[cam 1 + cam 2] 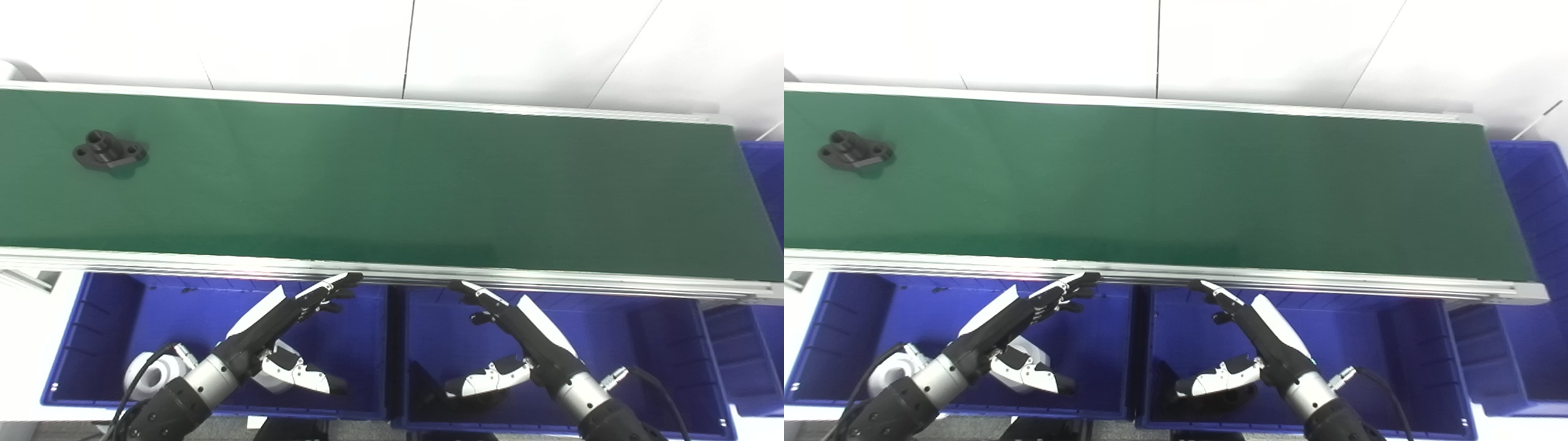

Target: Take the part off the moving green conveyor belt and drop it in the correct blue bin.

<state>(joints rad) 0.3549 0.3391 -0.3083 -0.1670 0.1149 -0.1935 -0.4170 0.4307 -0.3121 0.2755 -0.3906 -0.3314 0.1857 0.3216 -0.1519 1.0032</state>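
A black flanged part (110, 152) lies on the green conveyor belt (392, 190) at its far left; it also shows in the right eye view (856, 151). My left hand (288, 334) is open and empty, fingers stretched out, hovering over the left blue bin (92, 318) just below the belt's near rail. My right hand (514, 343) is open and empty over the middle blue bin (661, 343). Both hands are far from the part.
A white round part (150, 373) lies in the left bin. A dark part (429, 383) lies in the middle bin under my right hand. A third blue bin (765, 184) stands past the belt's right end. An aluminium rail (392, 272) edges the belt.
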